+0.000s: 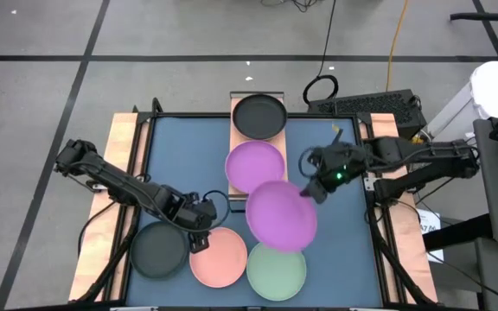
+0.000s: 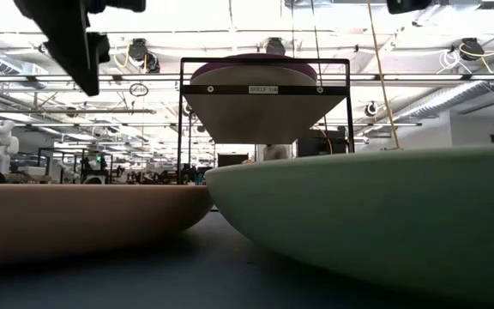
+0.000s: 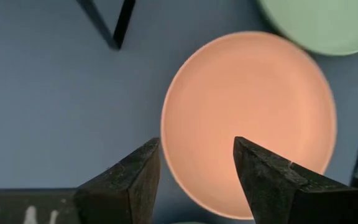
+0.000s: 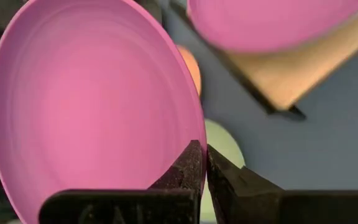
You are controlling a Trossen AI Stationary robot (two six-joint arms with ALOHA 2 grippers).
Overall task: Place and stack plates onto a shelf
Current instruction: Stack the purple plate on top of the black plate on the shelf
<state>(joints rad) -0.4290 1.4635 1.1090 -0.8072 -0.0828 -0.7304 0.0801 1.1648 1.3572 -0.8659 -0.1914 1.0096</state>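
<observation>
The shelf (image 1: 234,130) stands at the mat's far middle, with a black plate (image 1: 259,117) on its far half and a purple plate (image 1: 255,166) on its near half. My right gripper (image 1: 311,192) is shut on a second purple plate (image 1: 281,216), just near of the shelf. On the mat's near part a black plate (image 1: 158,250), a pink plate (image 1: 219,257) and a mint green plate (image 1: 277,269) lie flat. My left gripper (image 1: 199,238) is open above the pink plate's (image 3: 247,118) left rim and touches nothing. My right gripper (image 4: 202,165) pinches the second purple plate at its rim (image 4: 197,138) on the side toward the table's right. One finger lies on the hollow face, the other on the underside. The fingers come from the right. The plate is lifted clear of the mat, mostly near of the shelf's near end.
A large dark blue mat (image 1: 180,164) covers the table between wooden side boards (image 1: 121,138). In the low view the pink plate (image 2: 75,219) and the green plate (image 2: 384,215) fill the foreground, and the shelf (image 2: 264,103) stands behind them. Bare mat lies left and right of the shelf.
</observation>
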